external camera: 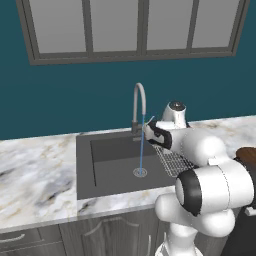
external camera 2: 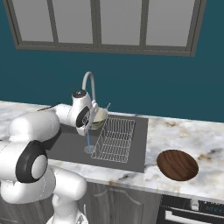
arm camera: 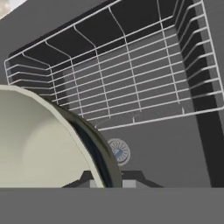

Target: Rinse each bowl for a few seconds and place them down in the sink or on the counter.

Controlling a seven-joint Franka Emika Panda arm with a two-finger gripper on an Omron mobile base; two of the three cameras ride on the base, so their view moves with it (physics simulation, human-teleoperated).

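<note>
My gripper [external camera 2: 97, 117] hangs over the sink [external camera 2: 70, 144] beside the chrome faucet [external camera 2: 89, 85], its jaws drawn narrow and pinched on the rim of the pale cream-green bowl [external camera 2: 100, 116], which tips on edge just beyond my fingertips, by the thin blue stream of water [external camera 2: 88, 140]. From the hand camera the cream-green bowl's glossy inside curves up against my fingers, with the wire rack [arm camera: 127, 65] lying ahead and below me and the round drain [arm camera: 118, 151] almost directly beneath. I judge this bowl light and rigid, likely ceramic-like and breakable if dropped onto the basin floor, and its wet, shiny glaze makes the thin rim a slippery place to hold; a deep bite across the lip, one finger inside and one outside, seems the surest grip. The dark reddish-brown bowl [external camera 2: 177, 164] sits well off to my right on the marble counter [external camera 2: 192, 135], past the rack and the sink's edge, untouched by water. It looks shallow and wide, so I expect its rim nearest me to be the place to take hold.
</note>
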